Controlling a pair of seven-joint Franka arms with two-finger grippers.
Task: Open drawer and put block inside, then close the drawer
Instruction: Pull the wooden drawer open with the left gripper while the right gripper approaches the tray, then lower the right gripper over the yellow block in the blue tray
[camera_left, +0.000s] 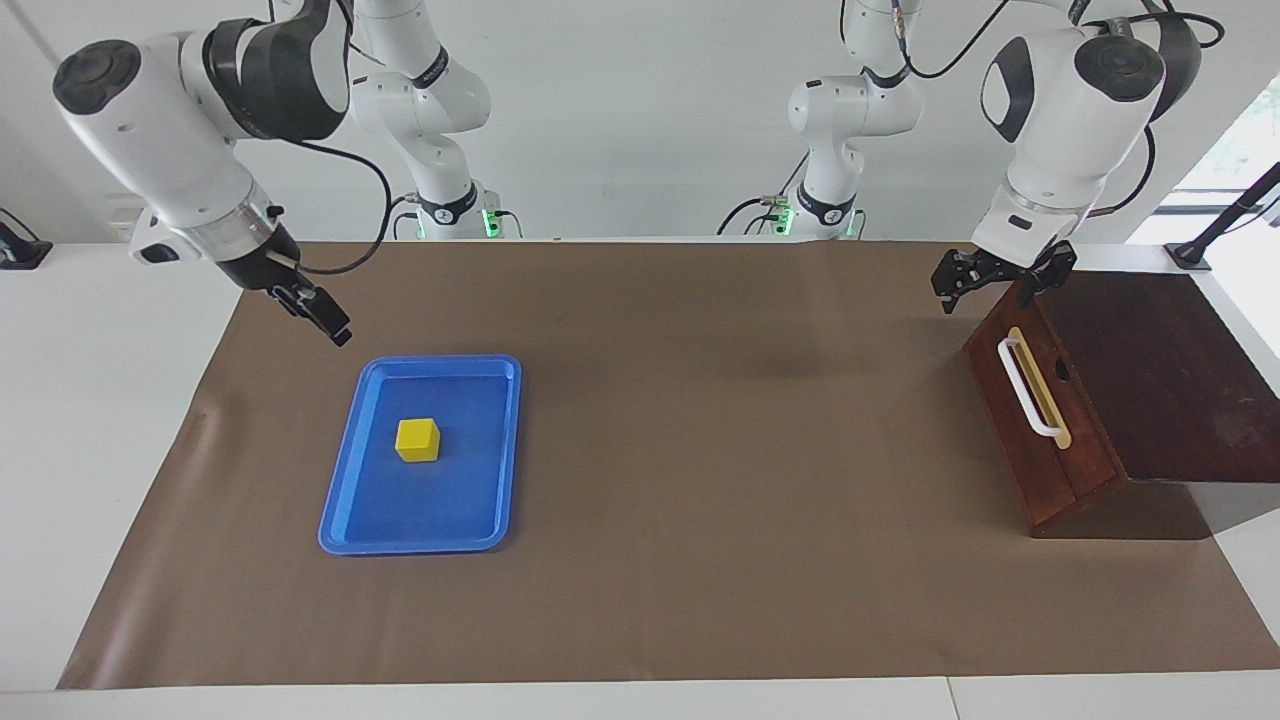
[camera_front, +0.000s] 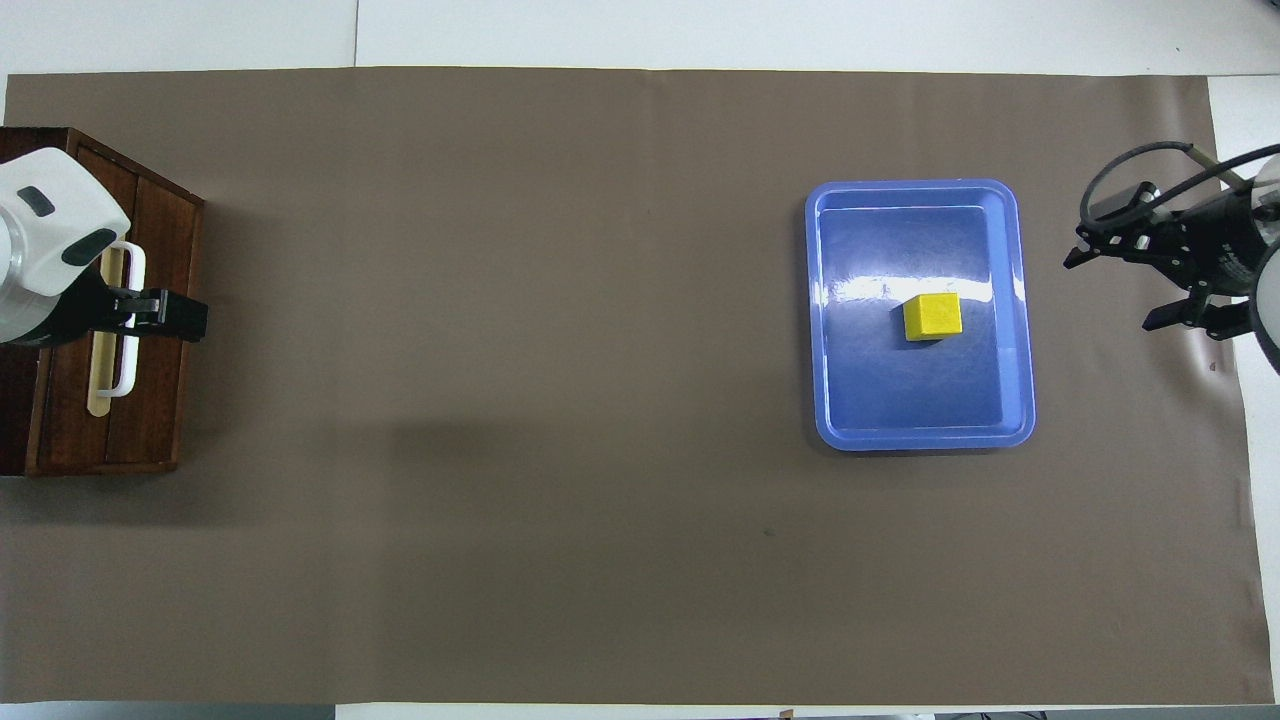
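The dark reddish-brown drawer (camera_left: 1085, 440) is shut in its box cabinet (camera_left: 1160, 370) at the left arm's end of the table, and its white bar handle (camera_left: 1030, 390) faces the table's middle. It also shows in the overhead view (camera_front: 150, 400). My left gripper (camera_left: 995, 285) is open in the air over the handle's middle, and touches nothing. The small yellow block (camera_left: 418, 440) lies in the blue tray (camera_left: 420, 548) at the right arm's end. My right gripper (camera_front: 1115, 290) is open and empty, raised beside the tray.
A brown mat (camera_left: 700, 450) covers the table between the tray and the cabinet. White table surface borders the mat on all sides.
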